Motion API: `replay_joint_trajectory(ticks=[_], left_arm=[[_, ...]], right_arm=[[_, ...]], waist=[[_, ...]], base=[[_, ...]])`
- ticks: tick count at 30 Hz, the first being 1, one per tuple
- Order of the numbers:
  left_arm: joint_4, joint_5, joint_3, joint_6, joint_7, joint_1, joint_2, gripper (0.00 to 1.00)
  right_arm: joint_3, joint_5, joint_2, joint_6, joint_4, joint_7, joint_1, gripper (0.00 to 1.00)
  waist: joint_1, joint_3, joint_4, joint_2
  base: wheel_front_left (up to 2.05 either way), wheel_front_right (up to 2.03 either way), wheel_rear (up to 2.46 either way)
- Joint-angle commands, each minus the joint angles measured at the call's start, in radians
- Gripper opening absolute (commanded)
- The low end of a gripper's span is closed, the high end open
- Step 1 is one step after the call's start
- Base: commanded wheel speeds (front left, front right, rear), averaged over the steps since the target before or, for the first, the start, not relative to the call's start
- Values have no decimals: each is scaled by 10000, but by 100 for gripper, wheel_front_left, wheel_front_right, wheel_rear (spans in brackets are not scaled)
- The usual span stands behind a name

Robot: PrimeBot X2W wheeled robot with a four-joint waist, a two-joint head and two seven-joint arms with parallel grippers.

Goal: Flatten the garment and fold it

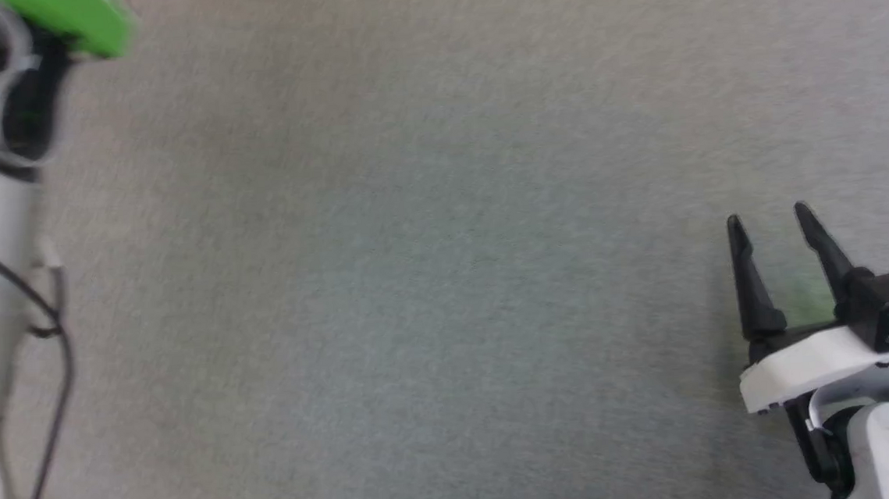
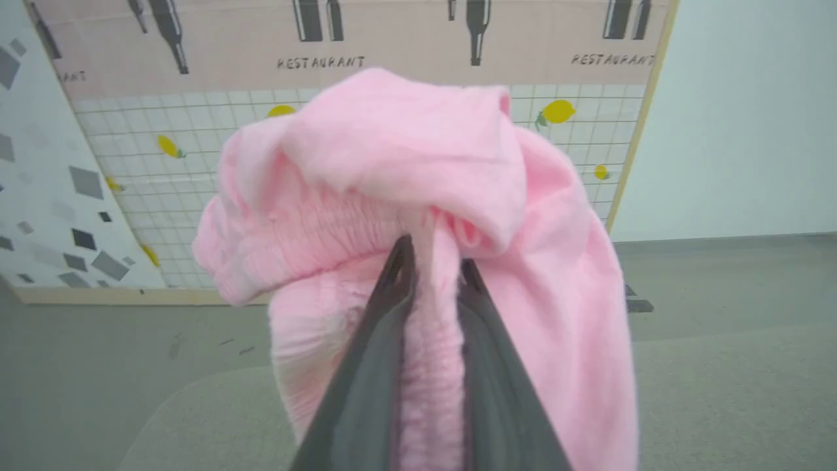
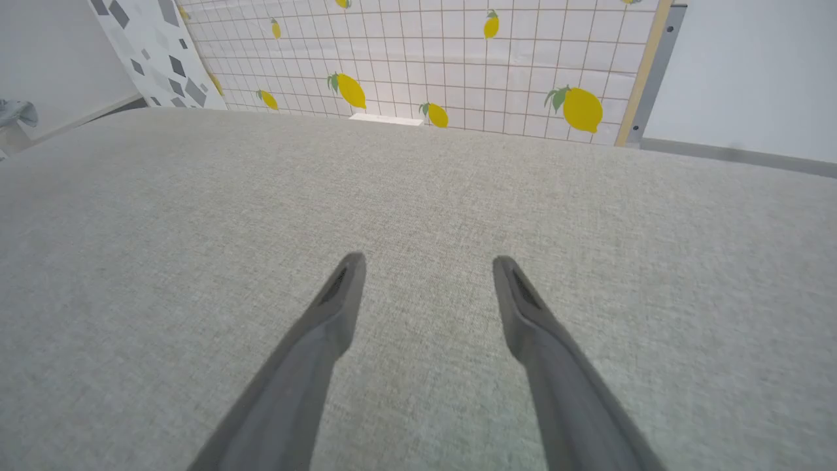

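Clamping the garment [image 2: 405, 150] by its waistband: left gripper [image 2: 435, 255].
Right gripper [image 1: 768, 216], lower right, spread open over grey surface [image 1: 415, 283].

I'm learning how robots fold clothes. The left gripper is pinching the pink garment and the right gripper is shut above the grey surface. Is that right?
Not quite. The right gripper is open, its jaws wide apart above the grey surface, as the right wrist view shows. The left gripper does pinch the pink garment.
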Motion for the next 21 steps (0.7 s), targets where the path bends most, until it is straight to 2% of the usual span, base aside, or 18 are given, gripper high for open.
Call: replay_joint_trajectory(ticks=[1,4,7,10,14,17,18,21], left_arm=[[-408,-271,-338,-36,106,-62,-191,0],[-1309,-774,-1145,-36,390,168,-601,0],[-1715,-702,-1989,-36,620,679,-897,0],[-1698,-576,-2941,-36,864,1533,-1165,0],[-1318,226,-4684,-36,1184,2475,-1091,0],[-834,-63,-5685,-36,2151,3161,-1100,0],[-591,-199,-6030,-36,2770,3359,-1017,0],[-248,-911,-6351,9,4003,3792,-1003,0]], right_arm=[[14,155,-10,-13,168,-181,-35,100],[10,409,-10,-13,539,-433,16,100],[69,628,-10,-13,827,-593,63,100],[126,798,-10,-13,1098,-770,63,100],[73,941,-10,-13,1324,-932,152,100],[-17,1016,-10,-13,1468,-1024,225,100],[-35,1037,-10,-13,1513,-1056,250,100],[-78,1076,-10,-13,1595,-1119,302,100]], waist=[[0,-1047,-1069,73],[0,-1352,-1583,73],[0,-1510,-2098,73],[0,-1574,-2562,73],[0,-1560,-3063,73],[0,-1576,-3249,73],[0,-1591,-3282,73],[0,-1631,-3301,73]], base=[[0,0,0],[0,0,0],[0,0,0],[0,0,0],[0,0,0],[0,0,0],[0,0,0],[0,0,0]])
